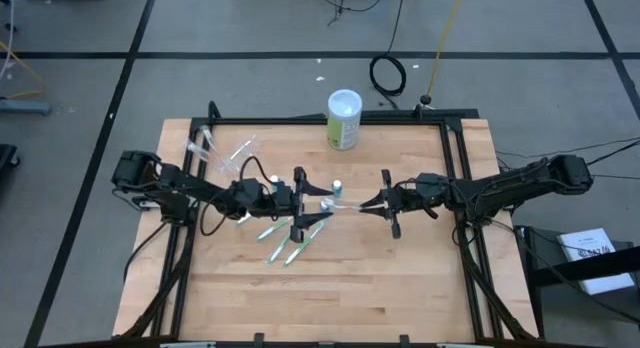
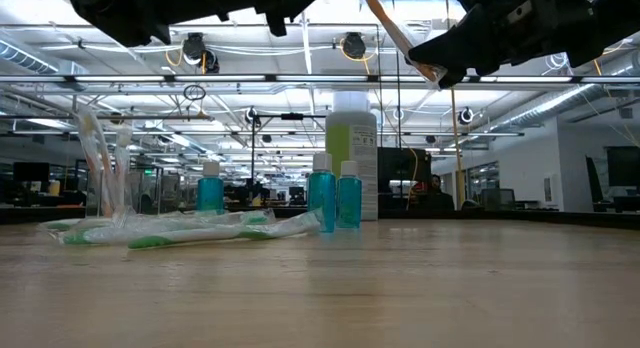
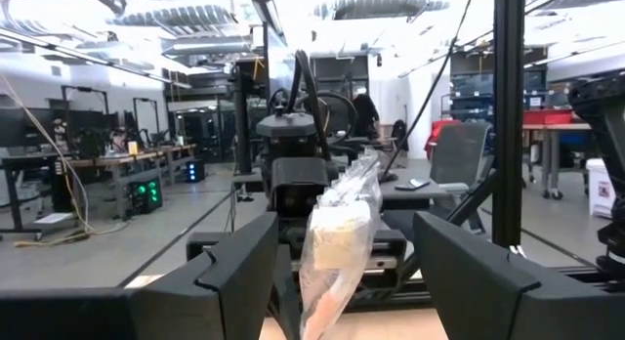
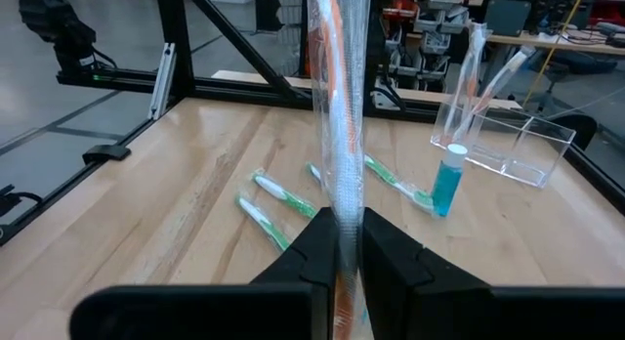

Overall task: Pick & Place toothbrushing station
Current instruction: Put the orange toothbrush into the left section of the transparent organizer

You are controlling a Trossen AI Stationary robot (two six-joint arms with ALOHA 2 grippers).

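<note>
My right gripper (image 4: 350, 233) is shut on a pale pinkish toothbrush in a clear wrapper (image 4: 337, 106), held above the table's middle (image 1: 345, 202). The toothbrush's free end (image 3: 337, 233) lies between the open fingers of my left gripper (image 1: 322, 205), with a gap on each side. The clear plastic cup (image 1: 225, 153) stands upright at the far left with toothbrushes in it. Several green-and-white toothbrushes (image 1: 285, 238) lie flat on the wood below the grippers. Teal white-capped tubes (image 2: 335, 193) stand upright nearby. My right gripper pinches the wrapped toothbrush at its handle (image 4: 344, 208) between its two fingers. The fingers come level from the table's right and lie along the brush. The toothbrush sticks out past the fingertips toward the left arm, tilted a little upward (image 2: 385, 18), clear of the table.
A bigger green-and-white canister (image 1: 344, 118) stands at the table's far edge, middle. A black frame (image 1: 455, 168) runs around the tabletop. The nearest third of the wooden table (image 1: 340, 298) is bare.
</note>
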